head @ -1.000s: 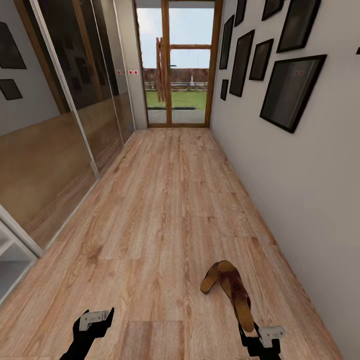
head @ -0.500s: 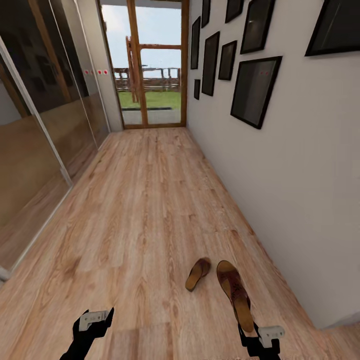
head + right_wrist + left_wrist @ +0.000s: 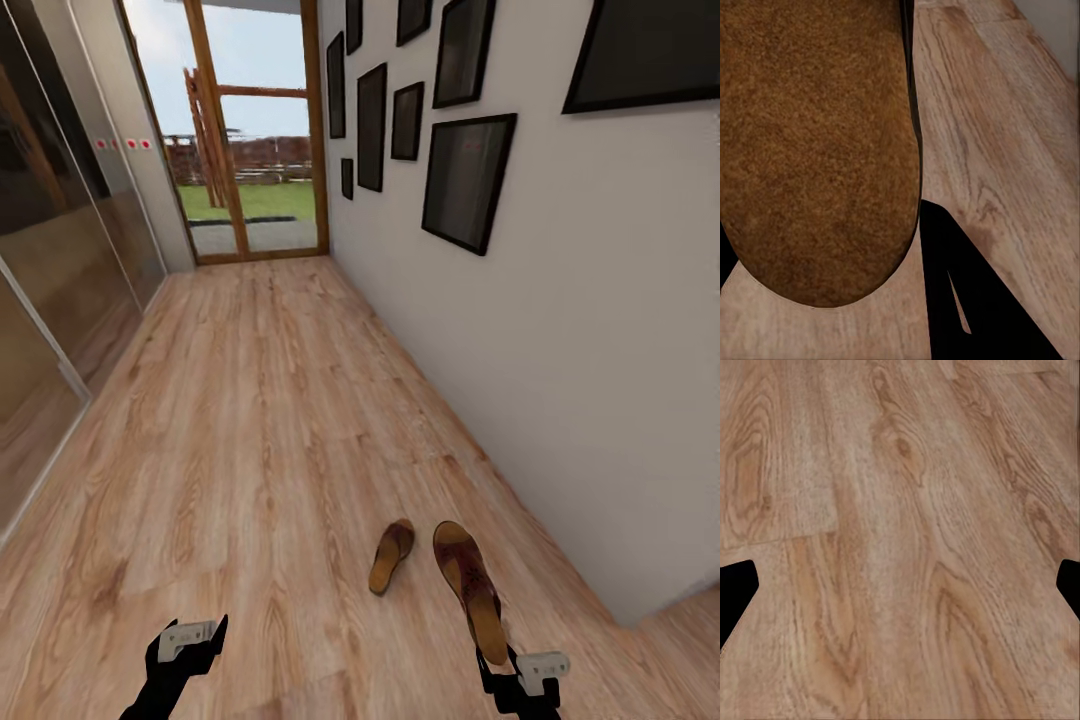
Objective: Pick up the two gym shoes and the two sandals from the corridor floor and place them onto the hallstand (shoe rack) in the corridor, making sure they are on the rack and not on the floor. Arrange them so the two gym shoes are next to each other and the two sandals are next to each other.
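A brown sandal (image 3: 466,585) hangs toe-forward over the corridor floor (image 3: 250,450), with my right gripper (image 3: 497,660) shut on its heel end. Its tan footbed (image 3: 814,142) shows close up in the right wrist view, beside one dark finger (image 3: 967,292). The second brown sandal (image 3: 390,556) lies on the planks just left of the held one, flat on its sole. My left gripper (image 3: 188,640) is low at the left, open, with bare wood (image 3: 900,540) between its fingers. The gym shoes and the hallstand are out of view.
A white wall (image 3: 560,380) with several dark framed pictures (image 3: 466,180) runs along the right and ends at a corner (image 3: 630,625). Glossy sliding doors (image 3: 50,250) line the left. A wood-framed glass door (image 3: 255,150) closes the far end.
The head view has swung to the right, so the wall fills more of it. The floor sandal has come out from behind the held one. The held sandal stayed with my right gripper.
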